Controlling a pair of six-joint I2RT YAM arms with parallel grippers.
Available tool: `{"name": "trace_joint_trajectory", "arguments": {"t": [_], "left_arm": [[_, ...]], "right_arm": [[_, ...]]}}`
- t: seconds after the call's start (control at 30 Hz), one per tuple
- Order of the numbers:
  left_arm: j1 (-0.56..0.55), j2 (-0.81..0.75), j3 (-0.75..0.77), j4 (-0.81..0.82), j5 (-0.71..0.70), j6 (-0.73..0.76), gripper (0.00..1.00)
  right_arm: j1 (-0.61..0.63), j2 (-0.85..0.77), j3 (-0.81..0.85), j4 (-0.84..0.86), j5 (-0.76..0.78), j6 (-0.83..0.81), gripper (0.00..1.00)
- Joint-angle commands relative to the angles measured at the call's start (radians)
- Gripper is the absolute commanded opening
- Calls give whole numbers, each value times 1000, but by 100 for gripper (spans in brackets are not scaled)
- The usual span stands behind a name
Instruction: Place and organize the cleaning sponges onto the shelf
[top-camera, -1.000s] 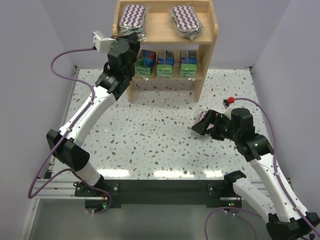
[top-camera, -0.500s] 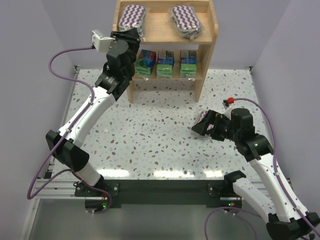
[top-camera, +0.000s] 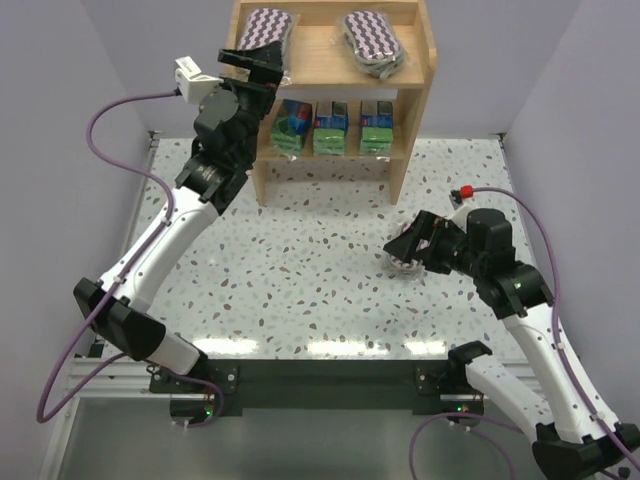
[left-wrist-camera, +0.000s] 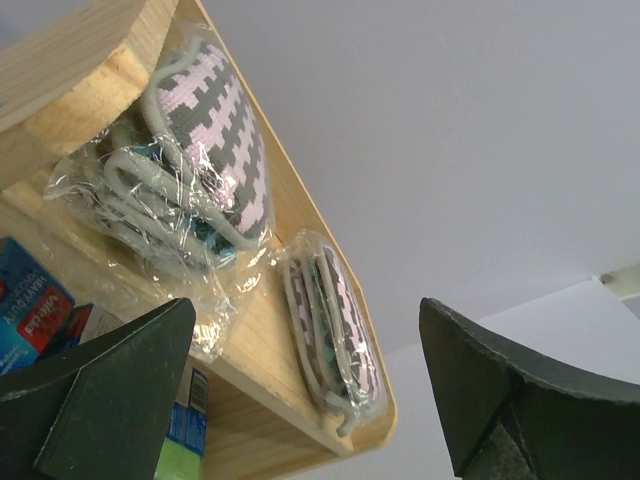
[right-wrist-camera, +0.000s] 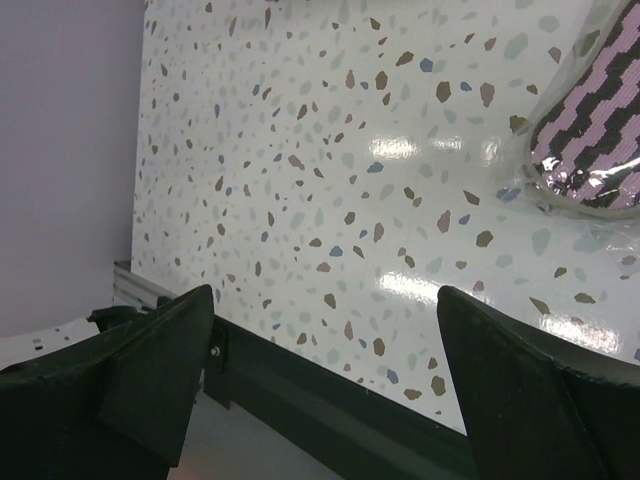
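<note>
Speckled table (top-camera: 300, 270) noted, with the light wooden shelf (top-camera: 415, 100) set at its far edge. Both tiers were partly filled. Three green-and-blue sponge packs (top-camera: 331, 126) were lined side by side on the lower tier. Two plastic-wrapped zigzag pads were laid on the top tier, well apart: the left-hand zigzag pad (top-camera: 265, 28) at the shelf's left end and the right-hand zigzag pad (top-camera: 372, 42) toward its right end.

Change recorded at the shelf's top-left corner. The left gripper (top-camera: 255, 62), clamped a second before at the left-hand pad, was found spread wide and empty, and drawn back a little from the tier's front edge. In the left wrist view the pad was seen lying free on the wood, beyond both fingers and touched by neither. The release was judged complete and that pad counted as placed, which put five of the six items on the shelf.

On the table in front of the shelf's right side panel, the right gripper (top-camera: 408, 248) was found slightly higher than before. Its jaws were wide and nothing was held between them. The third zigzag pad (right-wrist-camera: 590, 120) was seen flat on the table just beside it. In the right wrist view the pad was placed at the upper right, outside the gap and beyond the right-hand finger. A sideways correction was judged necessary before closing. The crinkled wrap was expected to slip.
</note>
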Motion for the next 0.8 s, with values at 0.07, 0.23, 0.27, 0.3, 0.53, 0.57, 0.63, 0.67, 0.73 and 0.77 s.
{"name": "trace_joint_trajectory", "arguments": {"t": [0.07,0.23,0.27,0.3,0.53,0.57,0.63,0.67,0.73,0.77], "left_arm": [[-8,-167,-116,56,135,67,100],[-6,-365,-274,33,289,143,100],[-6,-388,-288,-13,313,152,100],[-6,-417,-307,-13,344,177,100],[-6,-690,-511,-166,481,344,99],[-6,-715,-528,-214,478,346,100],[-6,-777,-576,-249,481,347,100],[-6,-796,-593,-269,490,347,100],[-6,-839,-628,-295,507,350,100],[-6,-850,-637,-320,516,353,100]], "right_arm": [[3,31,115,9,29,-10,97],[1,151,363,66,16,40,98],[1,180,408,70,16,54,98],[1,243,449,78,16,88,98],[1,461,759,206,109,293,96],[1,482,785,207,158,318,95],[1,548,840,239,178,389,94],[1,571,859,253,190,408,92],[1,610,914,261,250,467,90],[1,642,928,265,273,482,89]]}}
